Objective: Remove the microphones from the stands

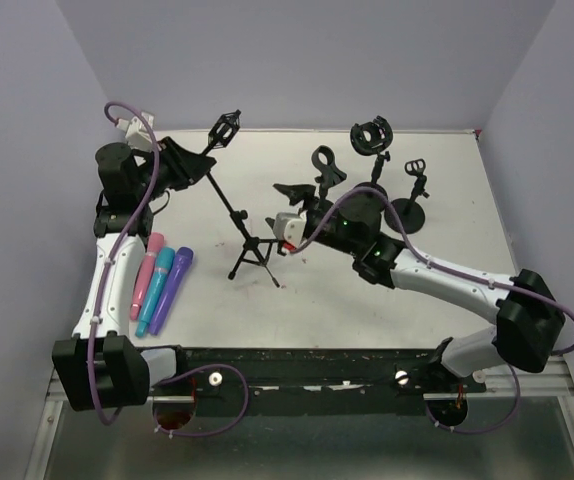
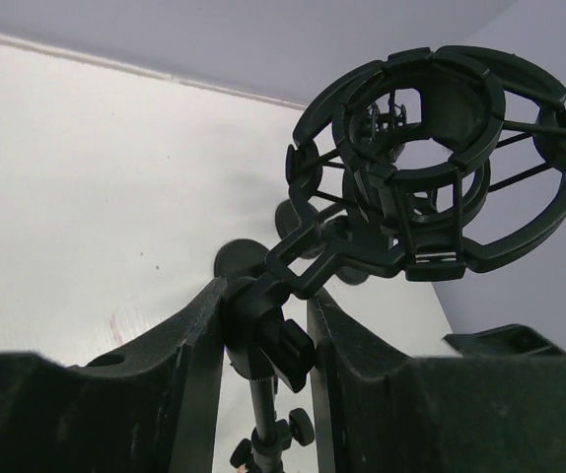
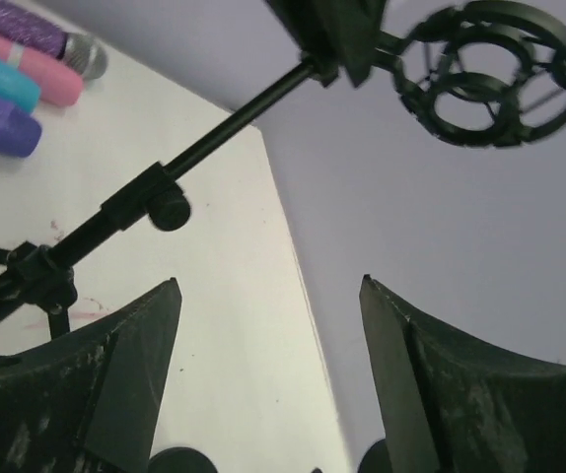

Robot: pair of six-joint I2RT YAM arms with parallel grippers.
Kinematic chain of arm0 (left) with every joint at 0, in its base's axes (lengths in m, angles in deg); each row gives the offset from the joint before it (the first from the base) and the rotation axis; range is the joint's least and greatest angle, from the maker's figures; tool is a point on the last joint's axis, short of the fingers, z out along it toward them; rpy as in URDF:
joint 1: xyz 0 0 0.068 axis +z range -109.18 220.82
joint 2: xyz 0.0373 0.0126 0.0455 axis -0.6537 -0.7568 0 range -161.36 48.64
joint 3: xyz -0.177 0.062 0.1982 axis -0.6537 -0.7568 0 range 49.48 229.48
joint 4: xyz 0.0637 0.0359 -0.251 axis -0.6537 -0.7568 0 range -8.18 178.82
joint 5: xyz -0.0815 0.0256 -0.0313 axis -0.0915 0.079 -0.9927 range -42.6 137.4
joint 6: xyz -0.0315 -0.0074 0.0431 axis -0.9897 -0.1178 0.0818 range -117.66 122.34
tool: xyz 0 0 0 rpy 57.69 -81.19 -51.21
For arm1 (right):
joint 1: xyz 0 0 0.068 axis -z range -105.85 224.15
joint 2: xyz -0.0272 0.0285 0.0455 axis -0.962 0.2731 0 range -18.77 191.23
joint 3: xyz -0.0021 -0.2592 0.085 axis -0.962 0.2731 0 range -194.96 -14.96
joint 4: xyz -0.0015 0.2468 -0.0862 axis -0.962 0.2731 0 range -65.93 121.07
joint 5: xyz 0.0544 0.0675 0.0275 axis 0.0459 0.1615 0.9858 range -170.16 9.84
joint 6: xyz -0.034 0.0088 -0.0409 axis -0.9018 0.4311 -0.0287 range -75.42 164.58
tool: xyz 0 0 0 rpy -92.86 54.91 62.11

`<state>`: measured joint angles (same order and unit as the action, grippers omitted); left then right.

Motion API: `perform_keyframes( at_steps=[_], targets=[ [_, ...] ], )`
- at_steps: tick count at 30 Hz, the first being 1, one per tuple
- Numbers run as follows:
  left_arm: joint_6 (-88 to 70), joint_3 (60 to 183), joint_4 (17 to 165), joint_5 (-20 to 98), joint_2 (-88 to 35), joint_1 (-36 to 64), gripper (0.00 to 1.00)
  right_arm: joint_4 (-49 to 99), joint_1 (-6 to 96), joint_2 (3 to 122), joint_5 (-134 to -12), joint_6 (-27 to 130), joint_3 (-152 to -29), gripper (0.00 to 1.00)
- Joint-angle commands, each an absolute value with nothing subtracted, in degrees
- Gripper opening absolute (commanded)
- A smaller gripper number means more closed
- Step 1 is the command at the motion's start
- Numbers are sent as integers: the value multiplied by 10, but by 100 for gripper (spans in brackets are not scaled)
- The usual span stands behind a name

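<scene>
Mics are lying side by side on the table (image 1: 447, 200) just left of the tripod stand (image 1: 239, 218): pink mic (image 1: 145, 272), teal mic (image 1: 157, 290), purple mic (image 1: 171, 288). Left gripper (image 2: 268, 296) is clamped narrow on the stand's boom, right below the shock mount (image 2: 441, 158). Right gripper (image 3: 268, 286) sits on the stand's right, jaws spread wide, holding nothing.

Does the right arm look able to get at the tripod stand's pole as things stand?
Probably yes. The right gripper is open close beside the tripod stand, with nothing between them; the left gripper holds the stand higher up, just below the shock mount.
</scene>
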<state>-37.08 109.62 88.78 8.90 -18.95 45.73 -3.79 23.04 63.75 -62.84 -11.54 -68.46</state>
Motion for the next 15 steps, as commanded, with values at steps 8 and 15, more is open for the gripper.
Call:
perform_keyframes(
  at_steps=[8,15],
  targets=[
    [-210,1302,916,92,-328,410,0,347,249,587,-767,247,-955,100],
    [-71,1297,1006,130,-363,351,0,629,275,591,-840,265,-1052,100]
  ],
)
